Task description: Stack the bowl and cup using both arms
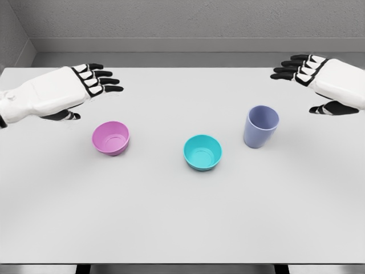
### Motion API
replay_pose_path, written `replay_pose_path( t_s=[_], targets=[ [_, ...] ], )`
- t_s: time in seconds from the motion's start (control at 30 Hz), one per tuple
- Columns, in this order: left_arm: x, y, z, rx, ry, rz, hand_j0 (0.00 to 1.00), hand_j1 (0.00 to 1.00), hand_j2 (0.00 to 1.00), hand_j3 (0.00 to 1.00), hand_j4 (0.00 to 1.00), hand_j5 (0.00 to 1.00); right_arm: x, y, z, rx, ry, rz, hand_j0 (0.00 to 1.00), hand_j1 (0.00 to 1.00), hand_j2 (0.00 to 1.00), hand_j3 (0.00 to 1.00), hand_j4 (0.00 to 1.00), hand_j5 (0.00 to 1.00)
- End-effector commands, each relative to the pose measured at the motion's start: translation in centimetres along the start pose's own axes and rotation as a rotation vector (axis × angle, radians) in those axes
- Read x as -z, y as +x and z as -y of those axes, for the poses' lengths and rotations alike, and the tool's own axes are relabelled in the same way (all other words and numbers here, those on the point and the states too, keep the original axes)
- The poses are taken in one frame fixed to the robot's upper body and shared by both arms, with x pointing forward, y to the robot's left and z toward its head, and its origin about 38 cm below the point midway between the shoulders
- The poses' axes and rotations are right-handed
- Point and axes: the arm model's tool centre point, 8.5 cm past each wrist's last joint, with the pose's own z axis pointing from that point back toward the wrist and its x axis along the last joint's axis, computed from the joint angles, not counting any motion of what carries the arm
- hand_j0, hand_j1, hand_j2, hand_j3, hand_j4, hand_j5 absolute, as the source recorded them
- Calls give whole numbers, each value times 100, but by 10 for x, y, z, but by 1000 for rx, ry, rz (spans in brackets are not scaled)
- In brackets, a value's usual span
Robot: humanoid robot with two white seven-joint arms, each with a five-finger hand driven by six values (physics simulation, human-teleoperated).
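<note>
Pre-grasp stage: left robot hand (85, 85) and right robot hand (311, 77) both spread wide, empty, above white worktop (171, 217). Pink plastic bowl (111, 137), teal plastic bowl (202, 152), lavender plastic cup (261, 126) stand apart, unstacked. Next: descend, grasp outer items.

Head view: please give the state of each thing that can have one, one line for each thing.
Pink bowl: upright, empty, standing alone on the table.
Teal bowl: upright, empty, standing alone.
Cup: upright, empty, not stacked.
Left hand: open, holding nothing, above the table behind the pink bowl.
Right hand: open, holding nothing, behind and right of the cup.
</note>
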Motion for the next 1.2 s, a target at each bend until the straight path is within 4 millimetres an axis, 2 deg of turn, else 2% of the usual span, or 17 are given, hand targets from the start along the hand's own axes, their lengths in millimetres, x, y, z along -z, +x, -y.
replay_pose_path(
  t_s=[0.0, 0.07, 0.17, 0.23, 0.3, 0.37, 0.43, 0.53, 0.6, 0.73, 0.9, 1.17],
  targets=[
    [18, 13, 51, -92, -129, 58, 100, 100, 100, 100, 100, 100, 3, 4, -23, 25, 127, 16, 100, 100, 100, 100, 100, 100],
    [30, 10, 51, -94, -157, 88, 100, 100, 100, 100, 100, 100, 3, 5, -24, 25, 130, 18, 100, 100, 100, 100, 100, 100],
    [36, 11, 49, -133, -185, 135, 100, 100, 100, 100, 100, 100, 4, 7, -30, 39, 143, 26, 100, 100, 100, 100, 100, 100],
    [36, 7, 46, -148, -284, 162, 100, 100, 100, 100, 100, 100, 5, 6, -34, 47, 152, 26, 100, 100, 100, 100, 100, 100],
    [39, 7, 36, -168, -381, 213, 100, 100, 100, 100, 100, 100, 7, 6, -30, 37, 155, 34, 100, 100, 100, 100, 100, 100],
    [44, 5, 30, -158, -394, 223, 100, 100, 100, 100, 100, 100, 10, 5, -34, 62, 170, 43, 100, 100, 100, 100, 100, 100],
    [45, -1, 36, -169, -426, 214, 100, 100, 100, 100, 100, 100, 11, 5, -34, 112, 147, 48, 100, 100, 100, 100, 100, 100],
    [50, 2, 42, -217, -442, 240, 100, 100, 100, 100, 100, 100, 12, 3, -36, 219, 115, 36, 100, 100, 100, 100, 100, 100],
    [51, 4, 43, -244, -442, 252, 100, 100, 100, 100, 100, 100, 16, 1, -36, 293, 196, 22, 100, 100, 100, 100, 100, 100],
    [61, 1, 47, -306, -416, 255, 100, 100, 100, 100, 100, 100, 23, -3, -34, 311, 202, 21, 100, 100, 100, 100, 100, 100],
    [61, 1, 51, -321, -424, 255, 100, 100, 100, 100, 100, 100, 47, -10, -41, 349, 237, 40, 100, 100, 100, 100, 100, 100],
    [53, -16, 64, -343, -449, 192, 100, 100, 100, 100, 100, 100, 58, -17, -48, 380, 231, 32, 100, 100, 100, 100, 100, 100]
  ],
)
